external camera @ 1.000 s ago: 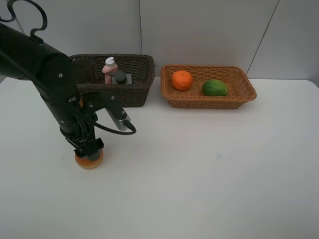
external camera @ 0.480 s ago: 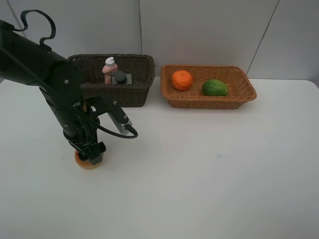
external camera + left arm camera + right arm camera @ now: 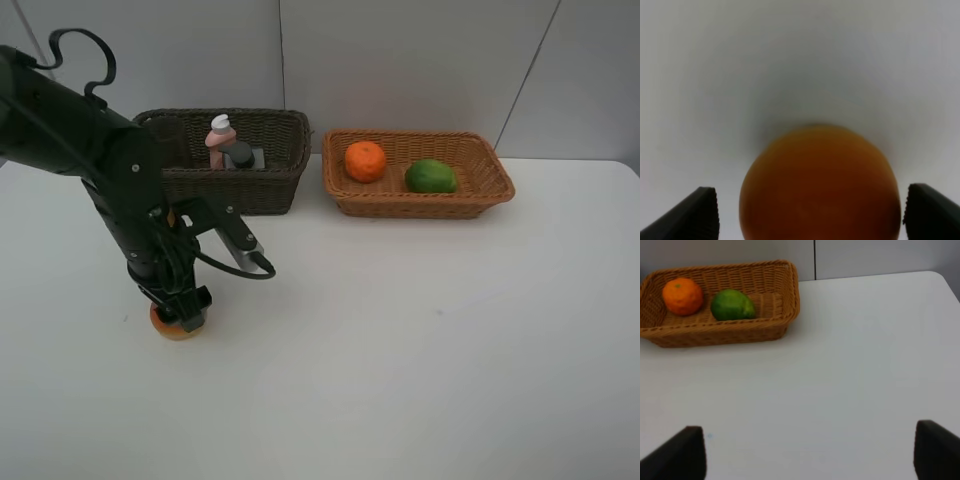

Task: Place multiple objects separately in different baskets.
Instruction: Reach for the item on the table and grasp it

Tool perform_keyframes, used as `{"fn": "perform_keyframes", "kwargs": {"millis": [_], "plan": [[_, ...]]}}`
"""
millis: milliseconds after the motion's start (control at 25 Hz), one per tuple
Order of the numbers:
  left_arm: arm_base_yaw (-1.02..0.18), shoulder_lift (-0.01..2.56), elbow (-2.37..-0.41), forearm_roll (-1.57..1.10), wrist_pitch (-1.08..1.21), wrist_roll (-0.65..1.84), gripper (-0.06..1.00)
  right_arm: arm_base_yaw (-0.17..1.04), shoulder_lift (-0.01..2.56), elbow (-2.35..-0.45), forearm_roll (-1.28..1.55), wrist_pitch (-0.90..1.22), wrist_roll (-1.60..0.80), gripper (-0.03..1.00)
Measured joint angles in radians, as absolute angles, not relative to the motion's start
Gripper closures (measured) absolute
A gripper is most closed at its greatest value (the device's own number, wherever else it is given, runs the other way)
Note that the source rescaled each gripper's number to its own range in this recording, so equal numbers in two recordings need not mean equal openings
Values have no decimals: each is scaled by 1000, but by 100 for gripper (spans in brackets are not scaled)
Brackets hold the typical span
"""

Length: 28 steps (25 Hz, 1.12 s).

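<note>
Red-orange bun (image 3: pixel 176 323) sitting alone on the white table (image 3: pixel 420 350), well in from the left edge and toward the front, well apart from both baskets. Straight beneath the left gripper (image 3: pixel 183 310), centred between two wide-spread fingertips (image 3: pixel 700 215) in the wrist view (image 3: pixel 820 185), a sliver of daylight on either side, so nothing clamped yet. Round all over, no long axis to line up with; only a squeeze needed, by the look of it. Far back near the rear edge: dark basket (image 3: pixel 270 185) holding the pink bottle (image 3: pixel 217 140) and grey box (image 3: pixel 240 155); beside it, light basket (image 3: pixel 480 190) with orange (image 3: pixel 365 161) and lime (image 3: pixel 431 176). Right gripper (image 3: pixel 810 460) out of the overhead shot, parted wide and empty over bare tabletop, much farther off from the bun. Left arm's pick, clearly.
</note>
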State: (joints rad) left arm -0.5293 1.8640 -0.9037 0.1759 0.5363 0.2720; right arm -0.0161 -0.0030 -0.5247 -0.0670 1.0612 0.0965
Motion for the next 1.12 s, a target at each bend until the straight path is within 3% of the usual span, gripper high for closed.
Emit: {"fn": "perform_keyframes", "kwargs": {"millis": [880,960,1080,1120], "plan": [[-529,1930,-905,177,503,272,-2,-16,-3,-525,-67,1061,97,13],[-529,1930,-905,178,504,272,2,-16,-3,-525,-67,1061,97,13],[-529,1930,-905,180,506,272,18,-16,-3,-525,-67,1061,97,13],[-529,1930,-905,180,508,272,18,-16,-3,-525,-67,1061,97,13]]}}
